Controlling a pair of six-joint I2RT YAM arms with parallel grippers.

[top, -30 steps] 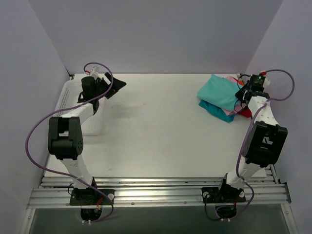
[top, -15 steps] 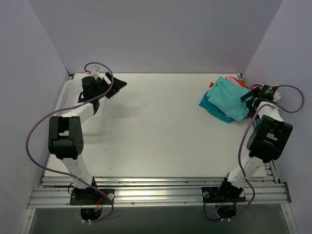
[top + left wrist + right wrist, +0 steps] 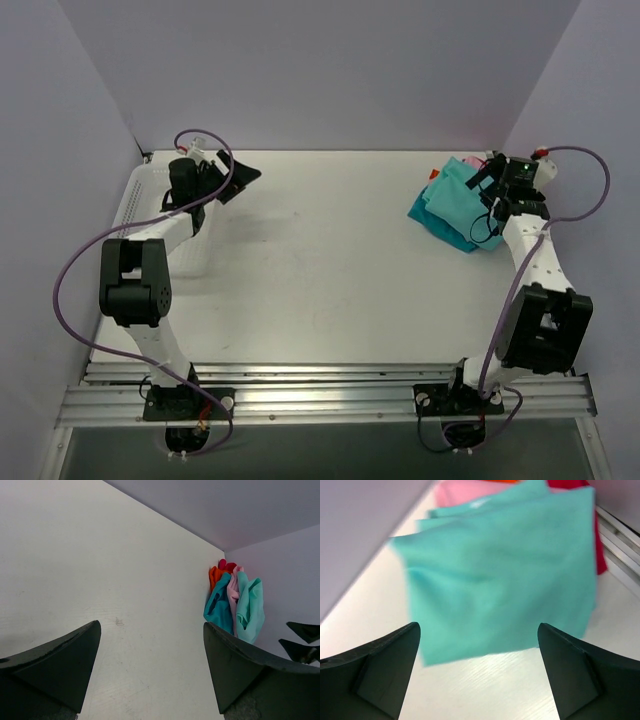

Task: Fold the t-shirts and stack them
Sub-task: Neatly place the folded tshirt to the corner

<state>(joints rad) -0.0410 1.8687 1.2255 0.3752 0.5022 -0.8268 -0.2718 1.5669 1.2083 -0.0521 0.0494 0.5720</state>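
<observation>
The t-shirts lie folded in a stack at the table's back right corner. The teal-green one (image 3: 458,195) (image 3: 505,575) is on top, over the teal-blue (image 3: 445,226), pink (image 3: 465,492) and red (image 3: 601,555) ones. The left wrist view shows the same stack from far off, with an orange shirt (image 3: 214,575) at its back. My right gripper (image 3: 487,186) (image 3: 477,625) hovers open just off the top shirt's near edge and holds nothing. My left gripper (image 3: 240,178) (image 3: 151,624) stands open and empty, high above the back left of the table.
A white mesh basket (image 3: 140,200) sits along the left wall under the left arm. Purple walls close in the left, back and right sides. A metal rail (image 3: 620,535) runs close beside the stack.
My right gripper has gone from shut to open and let go of the teal-green shirt, which now rests further right on the stack. The right wrist swung right, then back. The left arm has not moved.
</observation>
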